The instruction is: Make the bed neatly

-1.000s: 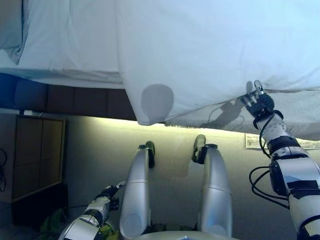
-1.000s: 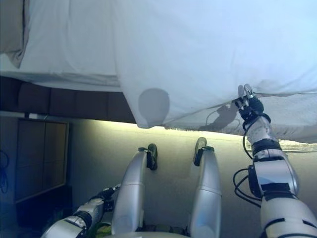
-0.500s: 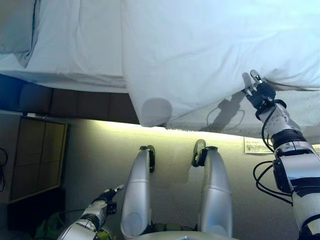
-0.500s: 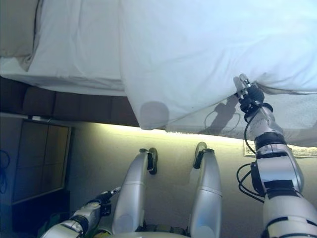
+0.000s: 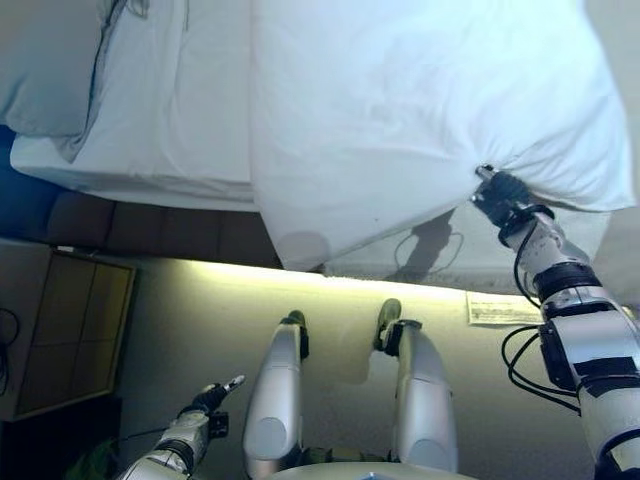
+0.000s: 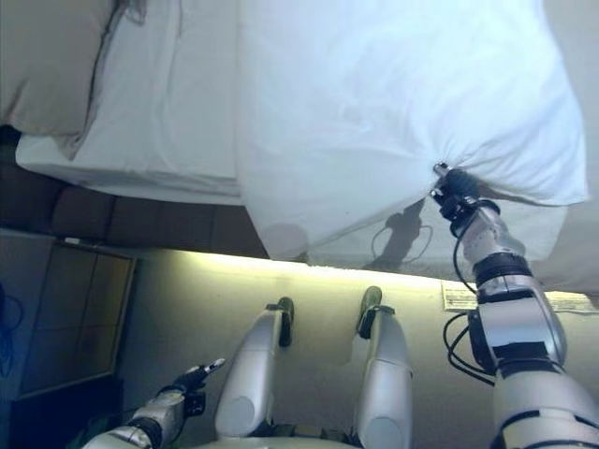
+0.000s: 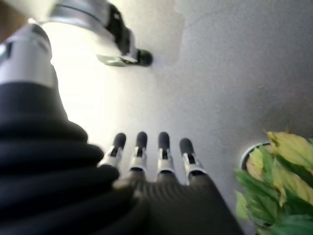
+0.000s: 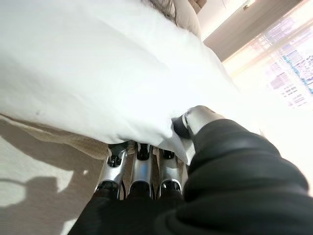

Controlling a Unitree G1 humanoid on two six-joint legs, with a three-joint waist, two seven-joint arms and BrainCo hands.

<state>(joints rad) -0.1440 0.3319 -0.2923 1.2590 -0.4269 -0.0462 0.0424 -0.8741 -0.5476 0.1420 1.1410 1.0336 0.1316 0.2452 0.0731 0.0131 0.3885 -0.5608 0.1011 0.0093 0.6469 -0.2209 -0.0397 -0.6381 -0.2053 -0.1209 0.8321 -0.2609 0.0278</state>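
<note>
A white duvet (image 5: 400, 110) lies over the bed, and its near edge hangs over the side. My right hand (image 5: 503, 190) is at that near edge, towards the right. In the right wrist view its fingers (image 8: 142, 171) are under the duvet (image 8: 98, 78) and the thumb (image 8: 198, 117) is on top, pinching the cloth, which bunches at the grip. The white sheet (image 5: 170, 120) is bare to the left of the duvet. My left hand (image 5: 210, 395) hangs low by the floor, fingers (image 7: 151, 152) straight and empty.
A pillow (image 5: 45, 70) lies at the bed's far left. The dark bed base (image 5: 130, 225) runs under the mattress. A wooden cabinet (image 5: 60, 330) stands at the left. A paper label (image 5: 500, 308) lies on the floor. A potted plant (image 7: 279, 181) is near my left hand.
My right hand's fingers have closed on the duvet's edge, and the cloth now bunches there. The camera has tilted, so more of the bed shows. The left hand has stayed low.
</note>
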